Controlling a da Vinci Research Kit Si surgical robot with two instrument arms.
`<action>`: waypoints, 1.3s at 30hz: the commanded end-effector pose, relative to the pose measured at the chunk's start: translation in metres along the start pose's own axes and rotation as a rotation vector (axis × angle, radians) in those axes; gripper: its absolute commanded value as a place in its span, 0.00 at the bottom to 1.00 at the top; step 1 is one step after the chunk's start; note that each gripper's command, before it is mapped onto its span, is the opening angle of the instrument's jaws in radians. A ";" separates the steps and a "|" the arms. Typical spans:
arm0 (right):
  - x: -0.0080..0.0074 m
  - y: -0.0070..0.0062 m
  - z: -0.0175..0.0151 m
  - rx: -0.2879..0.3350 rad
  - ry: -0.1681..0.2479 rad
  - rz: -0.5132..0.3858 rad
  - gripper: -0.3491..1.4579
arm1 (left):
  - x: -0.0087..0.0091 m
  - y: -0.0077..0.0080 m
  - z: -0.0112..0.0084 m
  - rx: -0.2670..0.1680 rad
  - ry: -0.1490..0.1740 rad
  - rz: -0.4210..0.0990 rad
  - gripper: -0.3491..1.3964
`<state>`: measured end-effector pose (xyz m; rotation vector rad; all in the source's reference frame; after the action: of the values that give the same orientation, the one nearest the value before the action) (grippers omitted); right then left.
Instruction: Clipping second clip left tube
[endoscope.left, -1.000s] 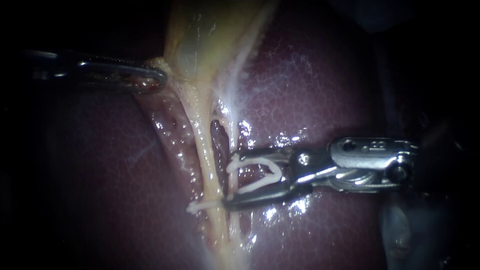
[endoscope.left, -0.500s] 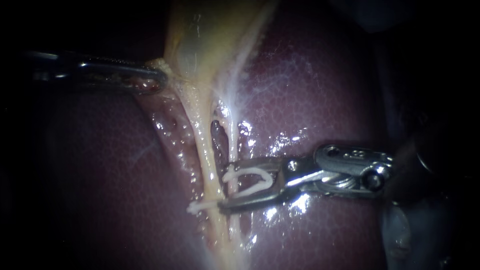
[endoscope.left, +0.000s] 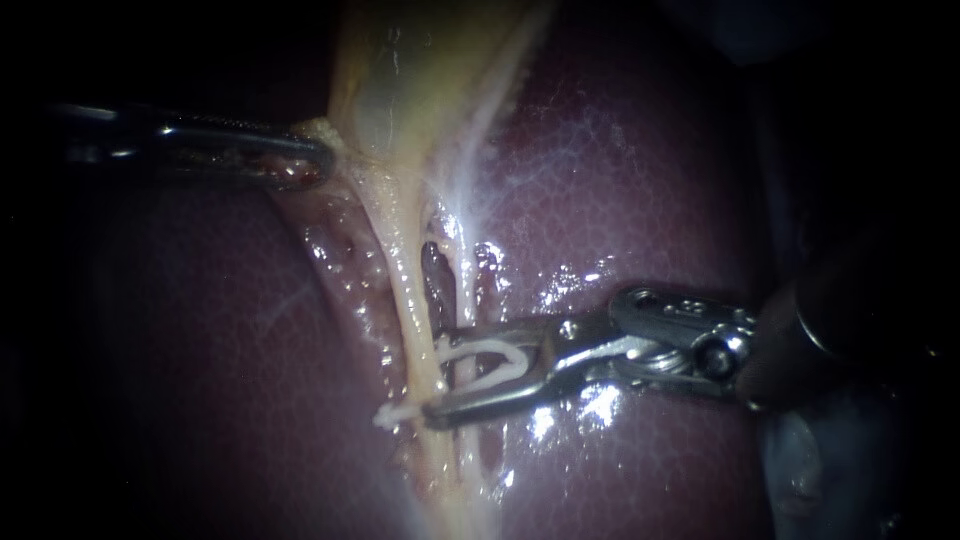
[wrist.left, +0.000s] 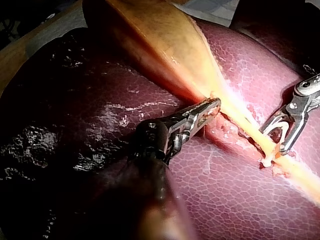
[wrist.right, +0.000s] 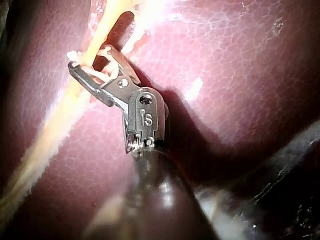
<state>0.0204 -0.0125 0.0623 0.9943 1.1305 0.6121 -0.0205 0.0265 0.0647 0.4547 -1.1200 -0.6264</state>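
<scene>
- Your right instrument (endoscope.left: 433, 378) has its jaws open around a white clip (endoscope.left: 495, 352); the clip's loop fills the gap between them
- Those jaws lie across the thin tube (endoscope.left: 466, 270), and their tips reach the left tube (endoscope.left: 412, 300), the thicker pale yellow strand beside it
- You cannot tell from the endoscope whether the left tube sits fully between the jaws
- In your right wrist view the right instrument (wrist.right: 89, 57) has one jaw tip past the far edge of the left tube (wrist.right: 55, 125), with the white clip (wrist.right: 97, 74) against that tube
- Another clip (endoscope.left: 392, 415) sits on the left tube just below the lower jaw, its end sticking out to the left
- Your left instrument (endoscope.left: 322, 160) has its jaws clamped on the edge of the gallbladder (endoscope.left: 400, 70), where it narrows towards the tubes
- Your left wrist view shows the left instrument (wrist.left: 212, 107) pinching pale tissue at that narrow end, well apart from the right instrument (wrist.left: 275, 141)
- The liver (endoscope.left: 620, 170) lies dark red and wet under both instruments
</scene>
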 end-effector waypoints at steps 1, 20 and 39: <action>0.0001 -0.0001 0.0002 0.006 0.004 0.006 0.47 | 0.0000 0.0000 0.0000 0.000 0.000 0.000 0.00; 0.0028 -0.0031 0.0030 0.094 0.067 0.046 0.47 | 0.0000 0.0000 0.0001 0.000 0.000 0.001 0.00; 0.0047 -0.0054 0.0035 0.128 0.087 0.062 0.42 | 0.0001 0.0000 0.0001 -0.001 0.000 0.001 0.00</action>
<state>0.0249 -0.0122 0.0557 1.1245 1.2316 0.6442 -0.0206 0.0264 0.0649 0.4537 -1.1199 -0.6259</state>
